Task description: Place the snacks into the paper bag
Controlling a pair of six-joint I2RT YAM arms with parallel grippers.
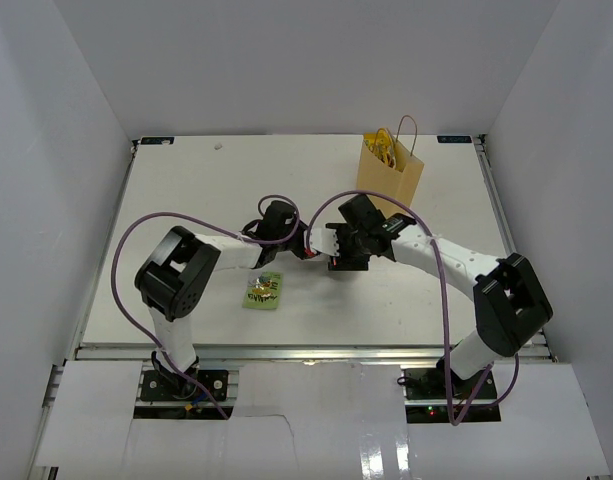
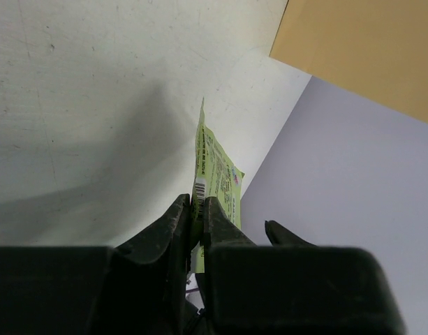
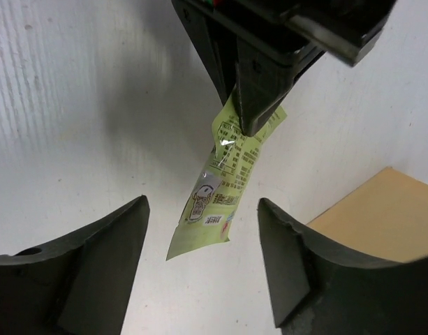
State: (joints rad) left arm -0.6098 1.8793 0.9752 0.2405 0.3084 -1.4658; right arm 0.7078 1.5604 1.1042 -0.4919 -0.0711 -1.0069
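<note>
White table [image 1: 186, 200] | left pincer [image 2: 197, 204] clamps light-green pack [image 2: 217, 167] | right pincer [image 3: 203, 204] wide, empty | paper bag [image 1: 391, 172] beyond

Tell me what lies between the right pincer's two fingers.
A light-green snack packet hangs there from the left pincer, touching neither finger of the open right pincer; the right wrist view shows it.

Left arm [image 1: 226, 250], right arm [image 1: 456, 262] — white links joined by black joints; purple cable [image 1: 115, 272] looped along each; fingers [image 3: 95, 265] moulded black.
</note>
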